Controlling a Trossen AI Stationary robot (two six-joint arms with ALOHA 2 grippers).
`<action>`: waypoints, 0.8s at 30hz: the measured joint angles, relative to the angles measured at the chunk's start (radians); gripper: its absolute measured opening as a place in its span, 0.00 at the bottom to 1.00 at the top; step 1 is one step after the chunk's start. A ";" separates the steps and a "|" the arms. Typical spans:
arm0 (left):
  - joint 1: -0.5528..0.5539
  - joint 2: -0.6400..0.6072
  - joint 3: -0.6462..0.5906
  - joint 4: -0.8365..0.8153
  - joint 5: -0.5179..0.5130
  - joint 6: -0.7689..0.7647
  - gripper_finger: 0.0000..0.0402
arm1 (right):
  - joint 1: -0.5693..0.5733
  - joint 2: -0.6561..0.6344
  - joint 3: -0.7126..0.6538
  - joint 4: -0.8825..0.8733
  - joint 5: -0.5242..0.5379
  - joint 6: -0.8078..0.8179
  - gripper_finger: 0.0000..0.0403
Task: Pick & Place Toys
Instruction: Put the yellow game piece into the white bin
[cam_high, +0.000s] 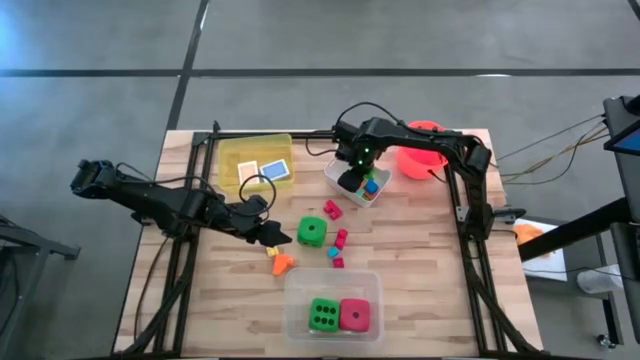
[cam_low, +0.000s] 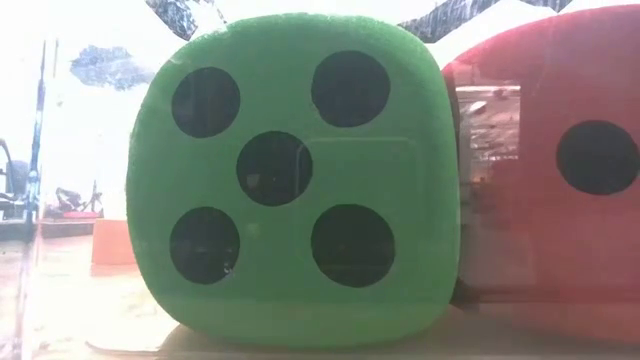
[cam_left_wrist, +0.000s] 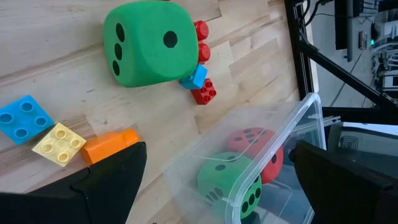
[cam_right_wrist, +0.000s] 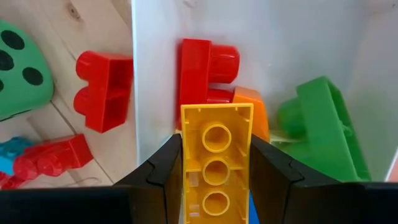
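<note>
Right wrist view: yellow block clamped between tool fingers (over white tub).

A: Dice count?
B: Three. Two green dice, one pink die.
A: Tubs?
B: Three: yellow tub, white tub, clear tub. One orange bucket.

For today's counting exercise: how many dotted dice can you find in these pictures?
3. A green die and a pink die sit in the clear tub; another green die lies on the table.
</note>
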 joint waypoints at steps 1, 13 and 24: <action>0.000 0.000 0.000 0.000 0.000 0.000 0.98 | 0.000 0.000 0.000 0.000 0.000 0.000 0.32; 0.000 0.000 0.000 0.000 0.000 0.000 0.98 | 0.000 0.000 -0.004 0.001 0.003 -0.055 0.32; 0.000 0.000 0.000 0.000 0.000 0.000 0.98 | 0.011 0.000 -0.046 0.020 0.029 -0.092 0.32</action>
